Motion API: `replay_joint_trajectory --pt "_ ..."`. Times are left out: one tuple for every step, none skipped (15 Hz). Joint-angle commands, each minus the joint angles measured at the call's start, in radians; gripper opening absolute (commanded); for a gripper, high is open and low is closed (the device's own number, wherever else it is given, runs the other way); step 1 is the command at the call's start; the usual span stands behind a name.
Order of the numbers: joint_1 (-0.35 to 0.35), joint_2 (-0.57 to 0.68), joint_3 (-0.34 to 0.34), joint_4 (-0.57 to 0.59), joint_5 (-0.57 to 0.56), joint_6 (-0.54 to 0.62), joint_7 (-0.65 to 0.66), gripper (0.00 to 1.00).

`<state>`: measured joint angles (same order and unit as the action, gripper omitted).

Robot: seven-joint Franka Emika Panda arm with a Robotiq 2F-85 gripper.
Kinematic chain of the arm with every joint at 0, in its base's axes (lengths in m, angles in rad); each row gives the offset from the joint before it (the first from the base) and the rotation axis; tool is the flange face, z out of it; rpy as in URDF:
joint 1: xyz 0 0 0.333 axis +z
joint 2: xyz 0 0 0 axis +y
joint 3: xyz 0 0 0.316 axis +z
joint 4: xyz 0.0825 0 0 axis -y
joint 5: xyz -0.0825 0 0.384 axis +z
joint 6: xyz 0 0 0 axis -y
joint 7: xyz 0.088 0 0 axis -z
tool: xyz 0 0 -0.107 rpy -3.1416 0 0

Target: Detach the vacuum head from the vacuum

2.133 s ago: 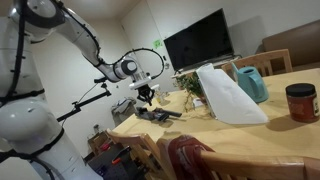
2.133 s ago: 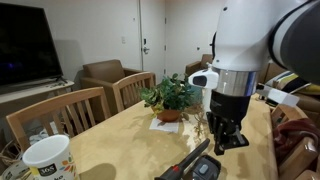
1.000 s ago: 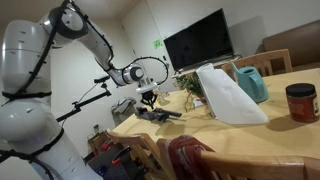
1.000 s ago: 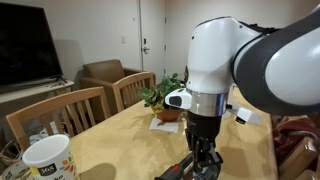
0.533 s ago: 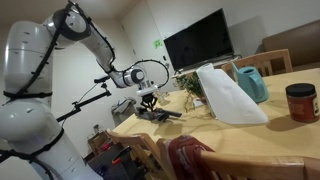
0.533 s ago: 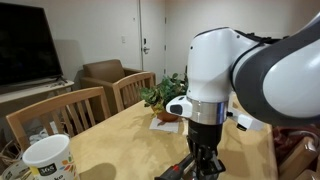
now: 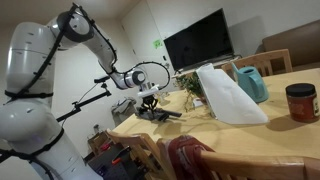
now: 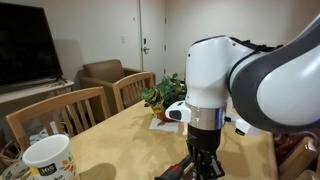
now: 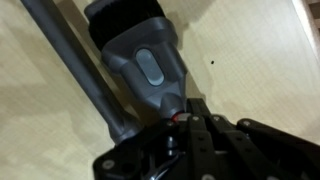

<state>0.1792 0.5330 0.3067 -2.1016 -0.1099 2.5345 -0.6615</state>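
Dining-room worktop (image 7: 250, 135), vacuum (image 7: 158, 113) lying flat at its left end, and I've got the jaws closed tight right at the slim end where the vacuum head (image 9: 172, 103) is, can't tell if it's truly pinched, but I reckon it still has to come off the body.

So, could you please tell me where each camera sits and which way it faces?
In an exterior view, the camera stands behind the robot's base, facing the television across the table; the whole arm shows.
In an exterior view, it sits low at the table, facing the door; wrist and pincer loom close.
Wrist view: looks down on the vacuum; only the pincer shows.
Both exterior views share the potted plant.
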Motion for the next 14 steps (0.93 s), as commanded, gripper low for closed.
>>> replay_joint_trajectory --pt "0.016 0.009 -0.011 0.042 -0.033 -0.036 0.031 0.0" --pt "0.019 0.013 -0.012 0.05 -0.037 -0.038 0.031 0.0" --pt "0.021 0.018 -0.014 0.059 -0.041 -0.044 0.031 0.0" --pt "0.023 0.024 -0.015 0.068 -0.045 -0.051 0.031 0.0" --pt "0.025 0.031 -0.016 0.075 -0.049 -0.055 0.031 0.0" --pt "0.025 0.039 -0.015 0.083 -0.051 -0.058 0.029 0.0" --pt "0.026 0.045 -0.015 0.089 -0.052 -0.061 0.028 0.0" --pt "0.007 0.027 0.001 0.052 -0.037 -0.025 0.007 0.01" --pt "0.007 0.034 0.001 0.058 -0.039 -0.026 0.007 0.01" --pt "0.007 0.04 0.001 0.062 -0.039 -0.027 0.007 0.01" --pt "0.007 0.043 0.001 0.066 -0.04 -0.028 0.007 0.01" --pt "0.007 0.045 0.001 0.068 -0.04 -0.029 0.007 0.01" --pt "0.007 0.046 0.001 0.068 -0.04 -0.029 0.007 0.01" --pt "0.007 0.046 0.001 0.069 -0.04 -0.03 0.007 0.01"
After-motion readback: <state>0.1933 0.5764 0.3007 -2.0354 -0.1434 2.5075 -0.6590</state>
